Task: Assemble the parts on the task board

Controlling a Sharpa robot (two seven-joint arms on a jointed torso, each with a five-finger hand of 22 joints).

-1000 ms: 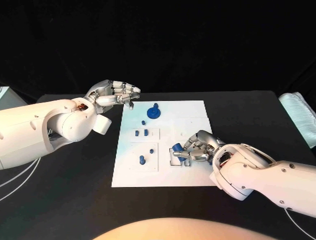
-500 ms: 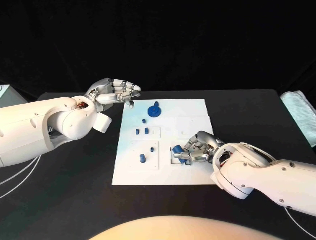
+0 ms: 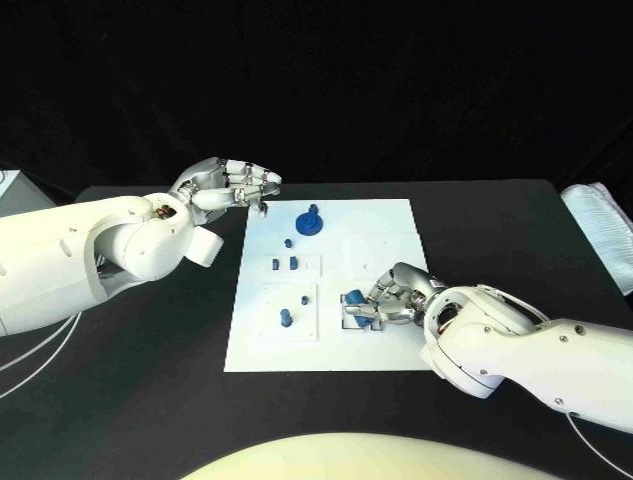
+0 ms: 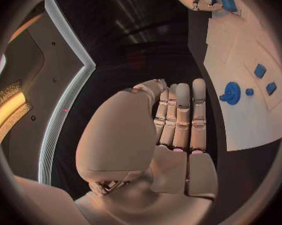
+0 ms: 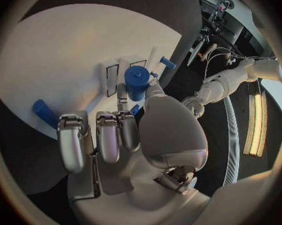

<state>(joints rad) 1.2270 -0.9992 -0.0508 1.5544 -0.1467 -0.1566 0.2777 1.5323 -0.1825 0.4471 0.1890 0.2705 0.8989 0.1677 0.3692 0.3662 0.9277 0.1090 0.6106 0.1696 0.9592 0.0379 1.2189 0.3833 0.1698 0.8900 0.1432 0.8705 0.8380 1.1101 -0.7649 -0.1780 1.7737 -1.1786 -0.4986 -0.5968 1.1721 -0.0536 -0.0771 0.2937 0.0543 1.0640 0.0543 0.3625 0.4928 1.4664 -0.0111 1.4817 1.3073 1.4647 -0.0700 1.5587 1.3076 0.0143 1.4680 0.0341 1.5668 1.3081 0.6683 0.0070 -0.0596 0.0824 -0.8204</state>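
Blue cylindrical part (image 5: 136,82), held between the fingers (image 5: 124,130) of the right hand (image 3: 385,303) over the lower right quarter of the task board (image 3: 388,225), beside a small raised white block (image 3: 362,316) on the board. Compared with the head view a second ago, the right hand has crept slightly toward the board's left and the part sits a little lower against that block; the shift is small, which suggests a fine alignment of the part with its seat rather than a transfer, so this insertion is judged under way but not finished. Other parts lie on the board: a round blue disc piece (image 3: 309,222) near the far edge, a pair of small blue blocks (image 3: 285,264) at mid-board, and a blue peg (image 3: 285,319) in the lower left panel with a smaller blue piece (image 3: 305,299) above it. The left hand (image 3: 234,186) hovers off the board's far left corner over the black worktop (image 3: 496,225), unchanged in place, its fingers (image 4: 178,116) curled inward on nothing. A pale cushion-like object (image 3: 612,240) rests at the worktop's right edge.
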